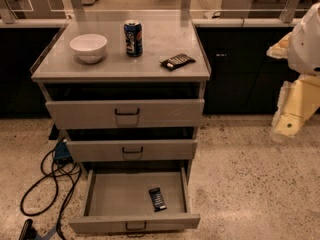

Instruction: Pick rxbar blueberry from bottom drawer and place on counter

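The rxbar blueberry point(157, 199) is a small dark bar with white print. It lies flat in the open bottom drawer point(115, 196), near the drawer's right front. The counter point(155, 44) is the pale grey top of the cabinet. My gripper point(289, 121) is at the end of the cream-coloured arm at the right edge of the view. It hangs well to the right of the cabinet, higher than the counter top and far from the bar.
On the counter stand a white bowl point(88, 47), a blue can point(133, 38) and a black bar with white stripes point(177, 61). The top drawer point(125, 113) and middle drawer point(131, 149) are slightly pulled out. Black cables point(50, 179) lie on the floor at the left.
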`<state>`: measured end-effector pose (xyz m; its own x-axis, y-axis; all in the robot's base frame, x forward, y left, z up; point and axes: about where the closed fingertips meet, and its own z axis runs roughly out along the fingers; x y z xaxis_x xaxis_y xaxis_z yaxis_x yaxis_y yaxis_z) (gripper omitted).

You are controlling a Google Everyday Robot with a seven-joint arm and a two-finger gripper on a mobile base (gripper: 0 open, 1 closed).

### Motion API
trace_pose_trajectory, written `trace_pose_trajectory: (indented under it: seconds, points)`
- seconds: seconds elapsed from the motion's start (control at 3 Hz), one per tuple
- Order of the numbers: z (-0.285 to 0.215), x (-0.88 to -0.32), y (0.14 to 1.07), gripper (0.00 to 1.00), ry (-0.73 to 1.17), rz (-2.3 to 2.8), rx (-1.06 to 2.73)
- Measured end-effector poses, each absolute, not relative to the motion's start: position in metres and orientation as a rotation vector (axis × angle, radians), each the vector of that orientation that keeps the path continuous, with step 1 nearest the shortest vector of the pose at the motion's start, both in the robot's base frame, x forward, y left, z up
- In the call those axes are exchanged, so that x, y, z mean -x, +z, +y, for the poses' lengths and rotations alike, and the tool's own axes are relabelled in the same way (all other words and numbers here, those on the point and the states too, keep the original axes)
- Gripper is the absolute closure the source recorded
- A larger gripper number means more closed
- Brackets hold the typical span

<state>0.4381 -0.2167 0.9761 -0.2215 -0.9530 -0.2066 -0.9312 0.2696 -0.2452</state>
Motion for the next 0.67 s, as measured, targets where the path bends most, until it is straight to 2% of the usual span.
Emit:
trace_pose_trajectory:
  seconds: [0.67]
  points:
    - [-0.214,-0.432,0.955,0.00,-0.025,2.157,1.736]
